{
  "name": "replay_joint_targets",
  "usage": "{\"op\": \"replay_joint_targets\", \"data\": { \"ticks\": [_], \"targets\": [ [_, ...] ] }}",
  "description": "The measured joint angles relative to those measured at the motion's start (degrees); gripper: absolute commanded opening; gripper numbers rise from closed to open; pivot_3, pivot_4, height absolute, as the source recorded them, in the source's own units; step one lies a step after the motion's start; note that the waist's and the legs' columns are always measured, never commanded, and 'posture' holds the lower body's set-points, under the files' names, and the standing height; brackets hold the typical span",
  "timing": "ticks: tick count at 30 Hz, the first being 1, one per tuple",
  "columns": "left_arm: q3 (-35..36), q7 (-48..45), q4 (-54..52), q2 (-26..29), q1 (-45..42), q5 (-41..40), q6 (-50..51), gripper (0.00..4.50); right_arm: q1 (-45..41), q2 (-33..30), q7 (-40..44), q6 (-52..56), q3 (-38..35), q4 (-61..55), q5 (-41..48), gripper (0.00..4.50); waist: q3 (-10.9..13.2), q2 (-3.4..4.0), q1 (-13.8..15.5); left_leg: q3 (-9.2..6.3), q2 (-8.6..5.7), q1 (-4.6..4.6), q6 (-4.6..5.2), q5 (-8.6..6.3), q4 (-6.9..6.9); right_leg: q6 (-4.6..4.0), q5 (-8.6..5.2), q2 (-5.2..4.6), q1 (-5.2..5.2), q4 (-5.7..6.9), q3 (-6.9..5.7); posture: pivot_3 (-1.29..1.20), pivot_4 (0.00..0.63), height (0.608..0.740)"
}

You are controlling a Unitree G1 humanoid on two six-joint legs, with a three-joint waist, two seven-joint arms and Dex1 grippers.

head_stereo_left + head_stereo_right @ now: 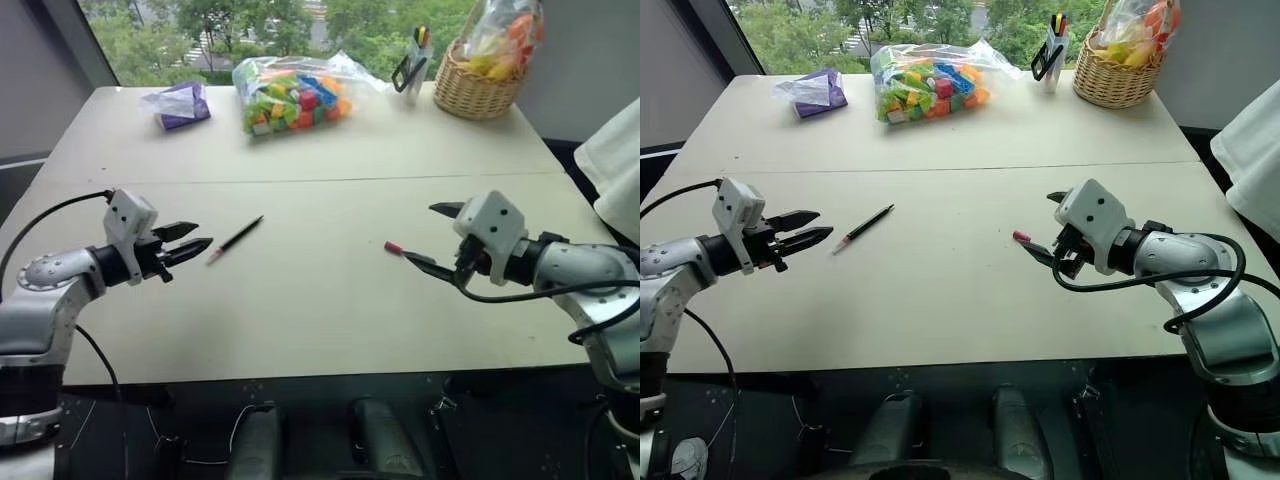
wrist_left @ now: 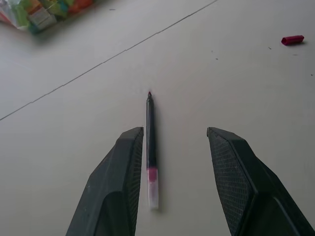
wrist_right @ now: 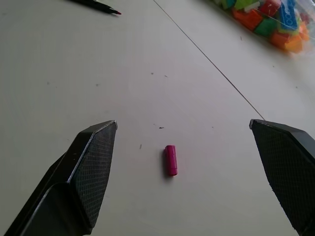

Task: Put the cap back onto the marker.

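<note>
The black marker (image 1: 236, 239) lies uncapped on the beige table (image 1: 320, 320), left of centre, with its pink band and pale end toward me. My left gripper (image 1: 203, 235) hovers just left of it, open and holding nothing. In the left wrist view the marker (image 2: 151, 142) lies on the table ahead, close to one finger (image 2: 118, 182). The small red-pink cap (image 1: 392, 247) lies on its side right of centre. My right gripper (image 1: 420, 232) is wide open just right of the cap and above it. In the right wrist view the cap (image 3: 171, 160) sits between the fingers' lines.
Along the far edge are a purple packet (image 1: 180, 105), a clear bag of colourful blocks (image 1: 295, 95), a pen holder (image 1: 412, 60) and a wicker basket (image 1: 485, 80). White cloth (image 1: 620, 165) hangs at the right. A seam crosses the table.
</note>
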Motion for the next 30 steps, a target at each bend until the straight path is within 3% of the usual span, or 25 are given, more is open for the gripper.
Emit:
{"op": "replay_joint_targets", "data": {
  "ticks": [8, 18, 30],
  "targets": [
    [-6.53, 0.52, 18.88, -6.93, -8.52, 7.95, -11.68, 2.14, 4.84, 3.05, -4.76, 1.41, -0.02, -3.50, -0.30, 4.45, 0.00, -0.02, -0.04, -0.03, -0.03, -0.03, 0.00, 0.00, 0.04, 0.03, 0.03, 0.01, -0.02, 0.04, -0.02, 0.00, 0.150, 0.740],
    [-10.77, -2.12, 40.22, -10.95, -19.53, 15.08, -24.93, 2.14, 7.74, 4.91, -10.14, 4.58, -0.10, -9.05, -0.52, 4.45, 0.00, -0.03, -0.11, -0.04, -0.05, -0.06, 0.00, 0.00, 0.05, 0.04, 0.03, 0.00, -0.01, 0.03, -0.03, 0.00, 0.150, 0.740],
    [-12.11, -4.97, 47.41, -11.68, -22.53, 18.86, -29.29, 2.14, 7.45, 4.94, -11.38, 4.93, -0.10, -9.42, -0.71, 4.45, -0.08, 0.01, -0.15, -0.05, -0.05, 0.06, 0.00, 0.00, 0.05, 0.04, 0.03, 0.00, 0.09, 0.07, -0.03, 0.00, 0.150, 0.740]
  ]
}}
